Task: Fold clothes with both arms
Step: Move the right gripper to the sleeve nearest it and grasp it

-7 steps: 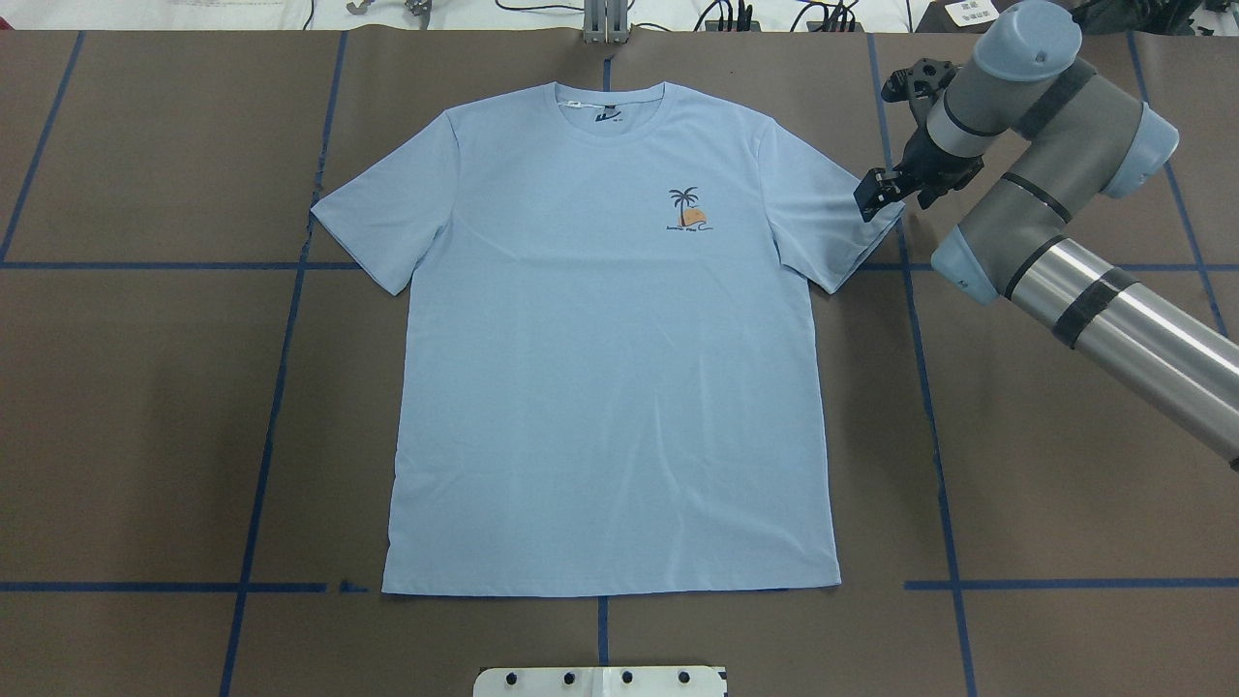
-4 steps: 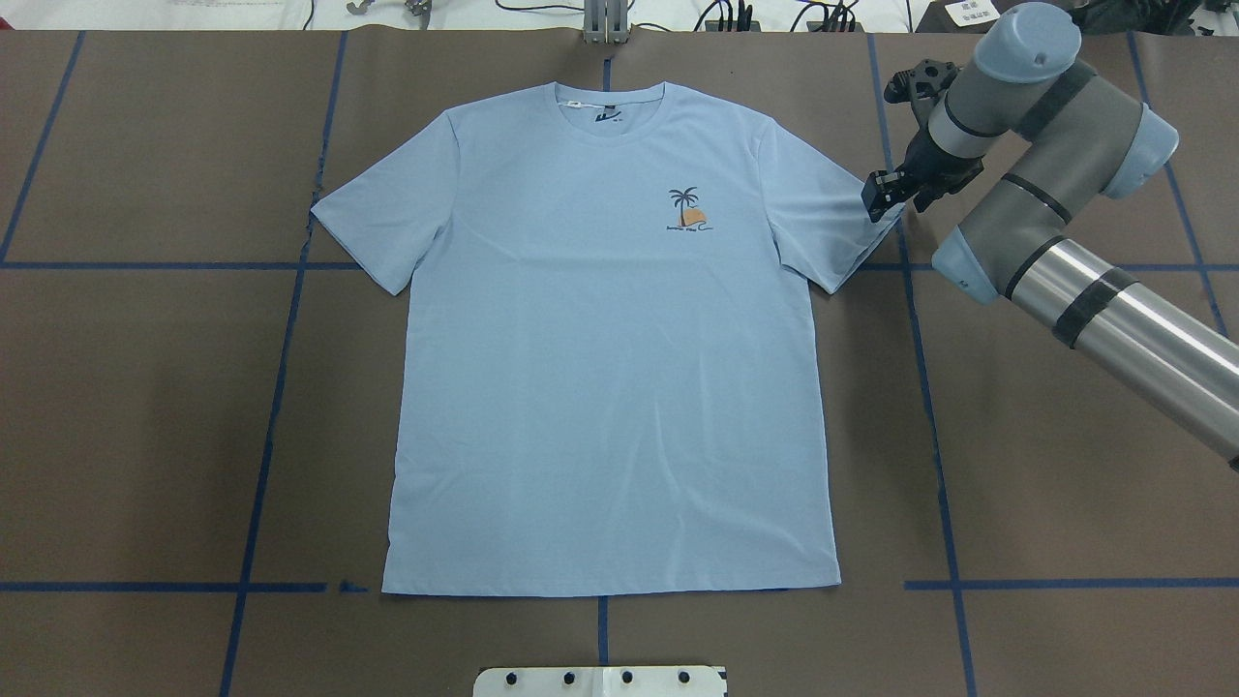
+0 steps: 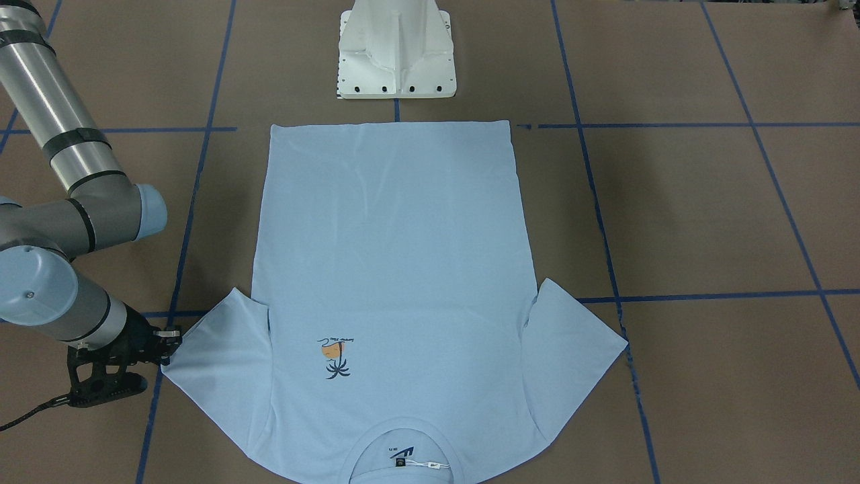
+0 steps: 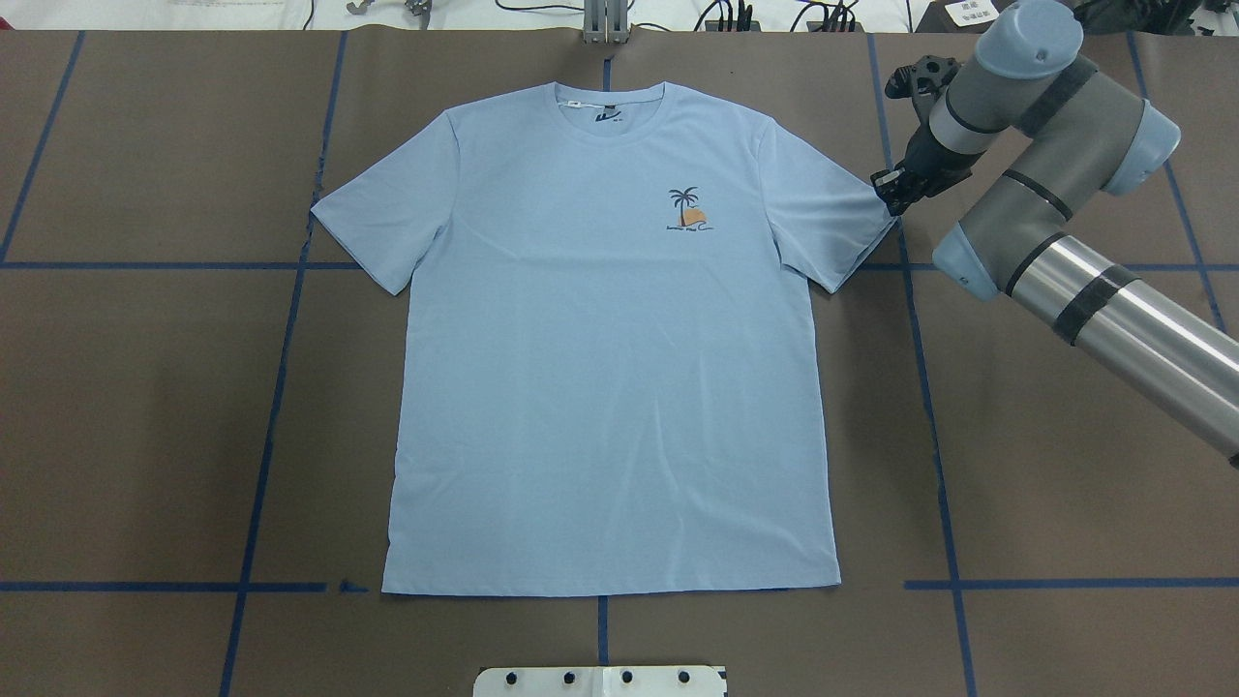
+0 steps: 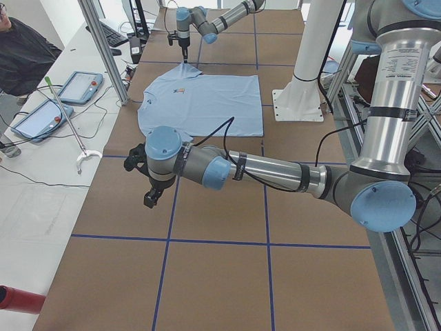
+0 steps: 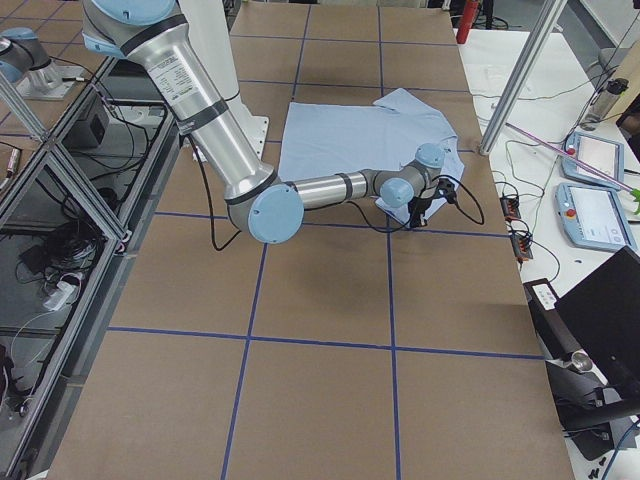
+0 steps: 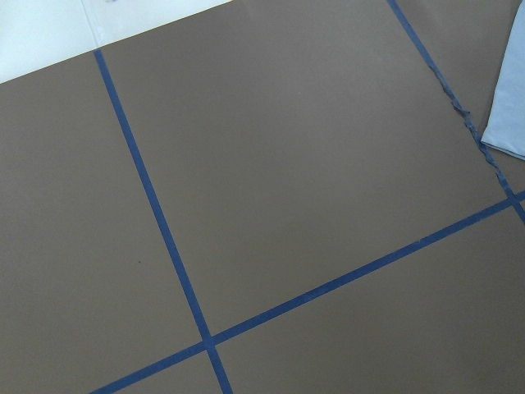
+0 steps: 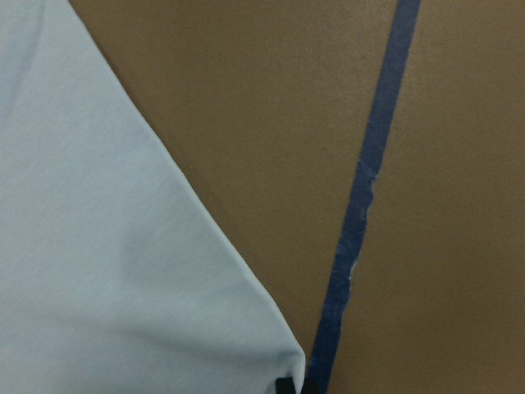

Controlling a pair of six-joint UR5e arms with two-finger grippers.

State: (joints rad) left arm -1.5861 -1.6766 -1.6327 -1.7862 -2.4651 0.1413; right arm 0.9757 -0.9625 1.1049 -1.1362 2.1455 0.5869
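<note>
The light blue T-shirt (image 4: pixel 610 368) lies flat and face up on the brown table, with its palm tree print (image 4: pixel 689 210) on the chest and its collar (image 4: pixel 610 106) at the far edge. My right gripper (image 4: pixel 892 192) is down at the tip of the shirt's right-hand sleeve (image 4: pixel 842 218); it also shows in the front view (image 3: pixel 169 341). In the right wrist view the sleeve corner (image 8: pixel 279 357) puckers at a black fingertip (image 8: pixel 284 386), so the gripper looks shut on it. My left gripper (image 5: pixel 148 196) hangs over bare table off the shirt's other side; I cannot tell if it is open.
The white pedestal base (image 3: pixel 396 47) stands just in front of the shirt's hem. Blue tape lines (image 4: pixel 271 387) grid the brown table. The left wrist view shows the left sleeve's edge (image 7: pixel 509 123). A person (image 5: pixel 24 55) and tablets (image 5: pixel 79 86) are beyond the table's far edge.
My right gripper has moved slightly toward the far edge and down onto the sleeve tip, and its fingers have drawn together. The shirt has not moved.
</note>
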